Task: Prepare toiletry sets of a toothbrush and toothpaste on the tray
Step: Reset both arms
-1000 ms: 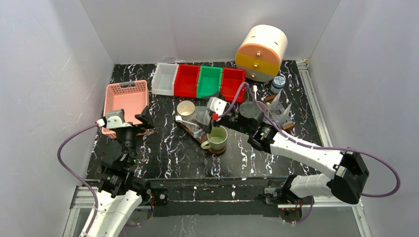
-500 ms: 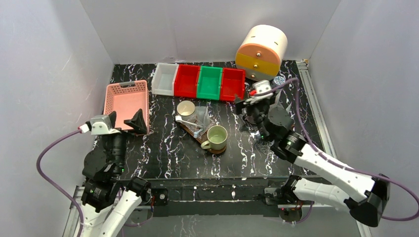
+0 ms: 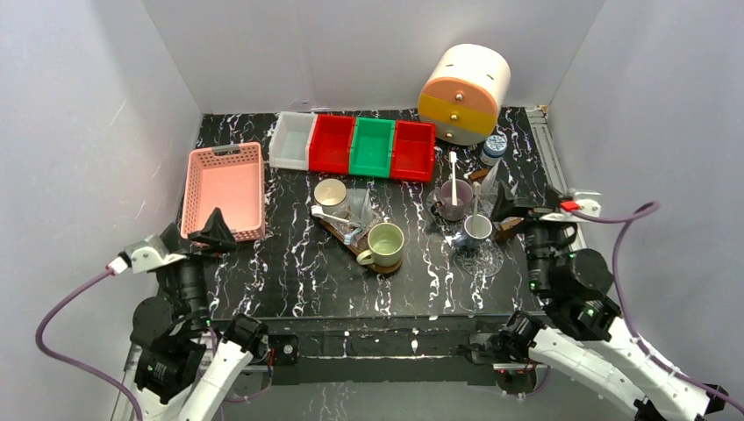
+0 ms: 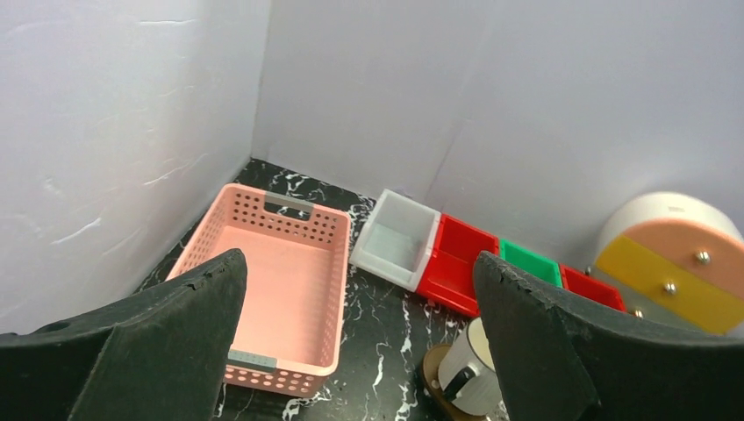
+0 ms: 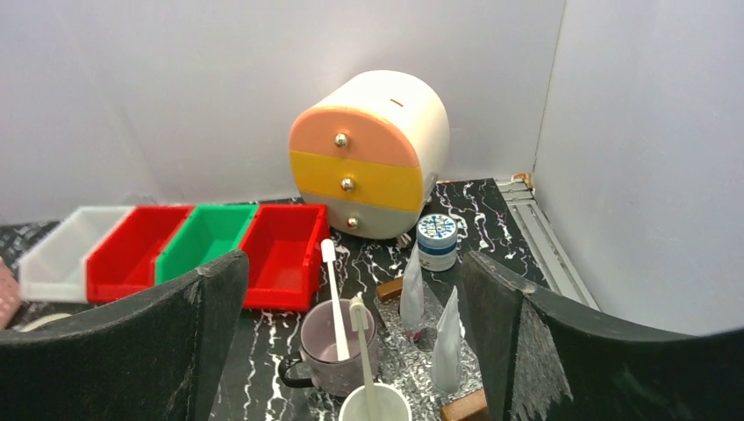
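Note:
Two white toothbrushes stand in cups: one [image 5: 333, 298] in a purple mug [image 5: 338, 351], the other [image 5: 362, 351] in a white cup [image 5: 375, 405]. Beside them lies a silvery tray [image 5: 412, 360] with wooden ends, where two white toothpaste tubes [image 5: 412, 285] [image 5: 447, 342] stand upright. My right gripper [image 5: 353, 260] hangs open above and in front of them, holding nothing; from above it [image 3: 529, 203] is at the table's right side. At the near left my left gripper [image 3: 193, 235] is open and empty over the pink basket's corner.
A pink basket [image 4: 281, 281] sits at the left. White, red and green bins [image 3: 354, 145] line the back, next to a round drawer unit [image 3: 465, 92] and a blue-lidded jar [image 5: 436, 241]. A brown tray [image 3: 338, 230] in the middle holds a green mug [image 3: 384, 244], a white cup and a toothpaste tube.
The right arm has swung from over the middle brown tray back to the right side. The left arm has drawn back toward the near left. Both grippers stayed open.

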{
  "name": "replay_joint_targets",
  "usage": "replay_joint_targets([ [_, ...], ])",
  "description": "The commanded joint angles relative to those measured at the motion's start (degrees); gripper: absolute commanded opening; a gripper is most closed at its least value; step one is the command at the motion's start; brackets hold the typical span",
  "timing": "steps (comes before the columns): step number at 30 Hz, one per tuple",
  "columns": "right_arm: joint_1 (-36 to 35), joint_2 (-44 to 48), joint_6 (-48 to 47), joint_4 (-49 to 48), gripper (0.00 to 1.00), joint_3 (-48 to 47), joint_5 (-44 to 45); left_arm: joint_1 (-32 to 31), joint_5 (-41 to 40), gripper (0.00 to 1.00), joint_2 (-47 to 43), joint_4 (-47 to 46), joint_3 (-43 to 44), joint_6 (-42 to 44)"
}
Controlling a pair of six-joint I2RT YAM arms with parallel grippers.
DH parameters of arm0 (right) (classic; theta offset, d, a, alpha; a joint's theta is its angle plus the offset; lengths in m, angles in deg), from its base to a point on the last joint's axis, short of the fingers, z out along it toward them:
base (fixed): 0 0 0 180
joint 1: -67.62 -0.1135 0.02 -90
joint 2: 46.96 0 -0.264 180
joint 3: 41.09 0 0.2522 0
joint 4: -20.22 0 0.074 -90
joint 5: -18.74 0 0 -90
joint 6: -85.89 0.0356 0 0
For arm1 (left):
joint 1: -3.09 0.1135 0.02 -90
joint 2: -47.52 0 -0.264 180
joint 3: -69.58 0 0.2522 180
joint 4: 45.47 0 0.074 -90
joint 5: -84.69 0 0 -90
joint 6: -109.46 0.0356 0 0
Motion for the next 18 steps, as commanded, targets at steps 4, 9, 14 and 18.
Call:
replay_joint_targets([
  [4,0.13,7.57,4.47,8.57,0.99,-0.36,-0.12,-0.25,-8.51,0.98,-6.93,0.05,-4.58,-3.1],
  [9,0.11,9.93,5.08,12.03,0.99,-0.64,-1.04,-0.25,-11.31,0.98,-7.15,-0.66,-7.24,-3.9],
  [14,0.11,10.59,4.29,11.55,0.99,0.43,-1.35,-0.25,-10.38,0.98,-6.78,-2.39,-9.96,-4.04],
  [18,0.09,10.57,4.27,10.7,0.99,1.35,-2.07,-0.25,-10.09,0.98,-7.53,-3.1,-11.63,-2.8],
])
